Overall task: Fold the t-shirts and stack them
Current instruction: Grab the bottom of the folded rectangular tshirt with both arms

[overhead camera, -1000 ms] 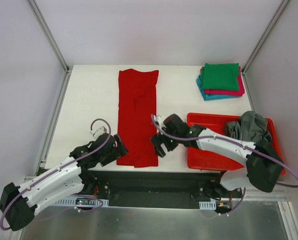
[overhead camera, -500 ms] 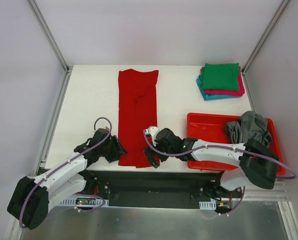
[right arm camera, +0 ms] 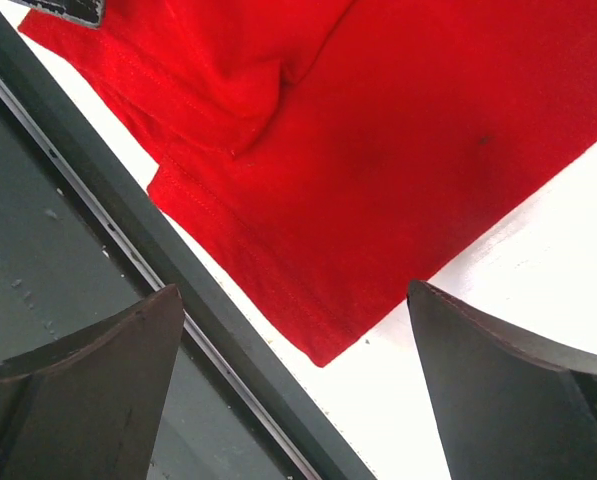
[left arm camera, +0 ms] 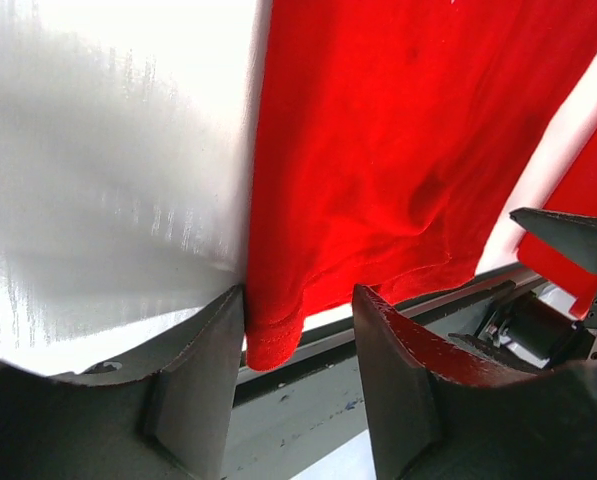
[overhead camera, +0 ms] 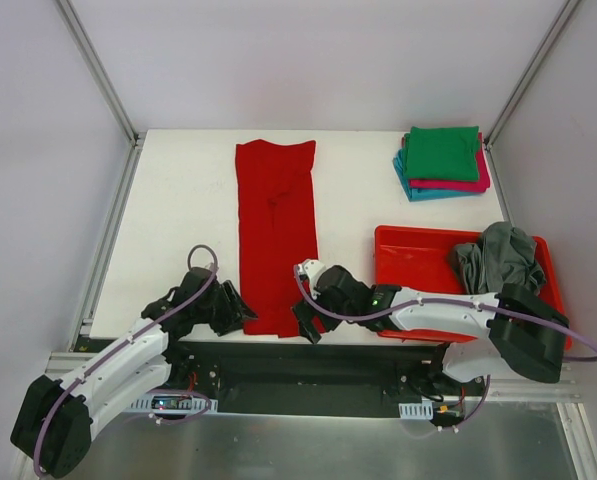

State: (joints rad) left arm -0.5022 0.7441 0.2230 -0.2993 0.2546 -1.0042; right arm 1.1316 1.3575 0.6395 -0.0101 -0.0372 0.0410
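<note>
your left gripper [left arm camera: 298,298] has jaws parted around the near-left hem corner of the red t-shirt [overhead camera: 276,230], a long strip on the table [overhead camera: 178,200]; right gripper [right arm camera: 293,300] spread wide over its near-right corner, gripping nothing; red tray [overhead camera: 408,250] holds a crumpled dark grey t-shirt [overhead camera: 498,255]; green, magenta, teal folded stack [overhead camera: 441,160] far right

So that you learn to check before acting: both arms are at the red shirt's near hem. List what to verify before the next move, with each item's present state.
1. Near-left corner of the red shirt between the open left fingers: ok.
2. Near-right corner in the gap of the open right fingers: ok.
3. The right fingers low enough to pinch cloth: cannot tell.
4. The red shirt lying flat as one long strip: ok.
5. The folded stack at the far right corner, out of the way: ok.
</note>
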